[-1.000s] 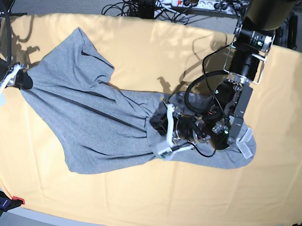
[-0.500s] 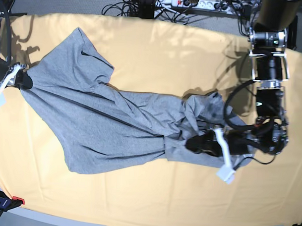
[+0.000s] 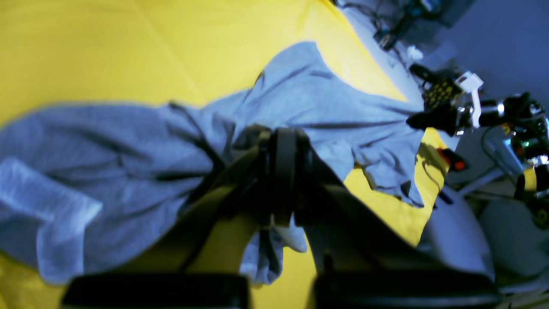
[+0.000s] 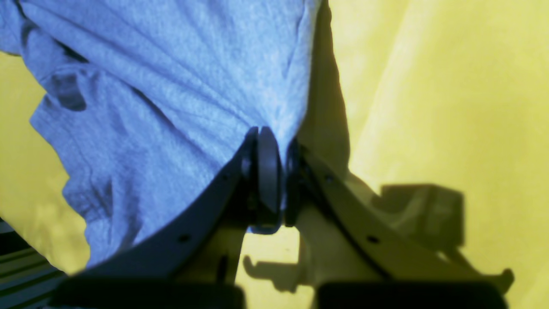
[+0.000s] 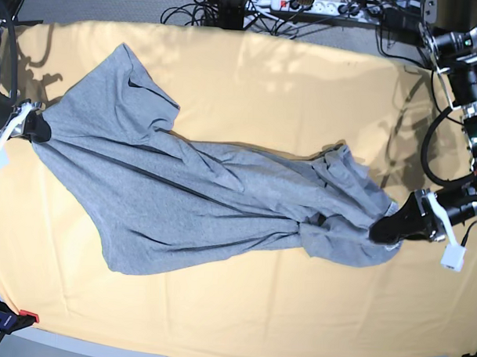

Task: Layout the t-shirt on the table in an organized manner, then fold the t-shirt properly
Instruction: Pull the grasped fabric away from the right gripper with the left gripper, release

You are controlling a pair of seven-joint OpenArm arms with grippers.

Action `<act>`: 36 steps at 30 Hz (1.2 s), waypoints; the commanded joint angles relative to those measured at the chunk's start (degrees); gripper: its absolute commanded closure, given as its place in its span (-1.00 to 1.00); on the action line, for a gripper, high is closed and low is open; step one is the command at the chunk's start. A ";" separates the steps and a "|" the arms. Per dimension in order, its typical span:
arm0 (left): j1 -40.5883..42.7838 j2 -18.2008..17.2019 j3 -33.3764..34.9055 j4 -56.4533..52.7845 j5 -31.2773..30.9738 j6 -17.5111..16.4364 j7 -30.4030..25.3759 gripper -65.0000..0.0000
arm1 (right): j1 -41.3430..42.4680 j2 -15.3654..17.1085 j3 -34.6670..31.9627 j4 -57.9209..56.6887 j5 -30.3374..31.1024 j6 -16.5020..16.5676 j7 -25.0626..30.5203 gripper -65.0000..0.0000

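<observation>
The grey t-shirt (image 5: 183,192) lies stretched in a long wrinkled band across the table (image 5: 265,78), which is draped in yellow-orange cloth. In the base view my left gripper (image 5: 387,228) is at the right, shut on the shirt's bunched right end. At the far left, my right gripper (image 5: 38,128) is shut on the opposite edge. The left wrist view shows the left gripper (image 3: 281,141) pinching grey t-shirt (image 3: 128,163) fabric. In the right wrist view the right gripper (image 4: 268,141) is clamped on a taut fold of the t-shirt (image 4: 171,64).
Cables and a power strip (image 5: 291,4) run behind the table's far edge. A red-tipped clamp (image 5: 18,318) sits at the front left corner. Bare table cloth surrounds the shirt in front and at the back.
My left gripper has swept to the right in the base view, dragging the shirt's end with it and stretching the cloth out. The right gripper has stayed in place.
</observation>
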 commanded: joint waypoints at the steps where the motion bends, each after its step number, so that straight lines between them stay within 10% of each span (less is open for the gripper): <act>1: -0.48 -1.73 -0.81 0.92 -1.43 0.02 -1.10 1.00 | 0.79 1.46 0.59 0.98 0.98 0.30 1.05 1.00; 36: 42.27 -1.86 -28.57 26.32 -0.20 0.00 -1.10 1.00 | 0.79 1.49 0.59 0.98 0.79 0.30 1.03 1.00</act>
